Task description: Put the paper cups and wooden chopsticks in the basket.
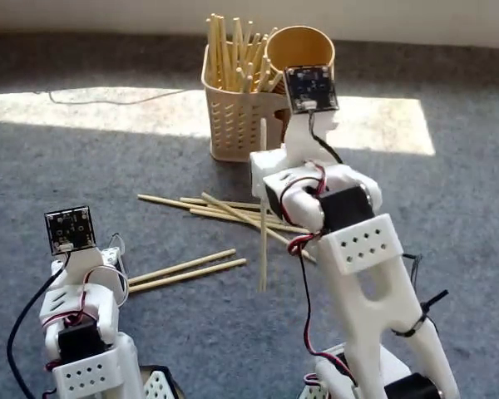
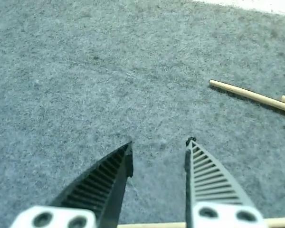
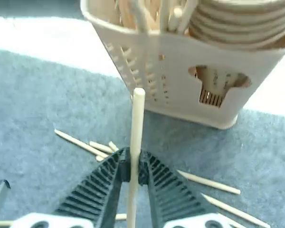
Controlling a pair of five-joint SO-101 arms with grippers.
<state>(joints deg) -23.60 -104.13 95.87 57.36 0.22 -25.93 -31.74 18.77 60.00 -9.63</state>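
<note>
My right gripper (image 3: pixel 134 167) is shut on a wooden chopstick (image 3: pixel 137 118) and holds it upright just in front of the cream slotted basket (image 3: pixel 180 61). In the high view this chopstick (image 1: pixel 263 258) hangs over the carpet below the basket (image 1: pixel 233 125). The basket holds several chopsticks (image 1: pixel 229 50) and stacked paper cups (image 1: pixel 303 46). Several loose chopsticks (image 1: pixel 216 206) lie on the carpet, and two more (image 1: pixel 183 270) lie nearer the left arm. My left gripper (image 2: pixel 160 142) is open low over bare carpet, with a chopstick (image 2: pixel 251 95) lying off beyond its fingertips.
Grey carpet (image 1: pixel 150 332) covers the floor, with a sunlit band (image 1: pixel 91 104) beside the basket. A thin cable (image 1: pixel 100 100) lies in that band. The right arm's white body (image 1: pixel 358 249) rises over the middle of the scene.
</note>
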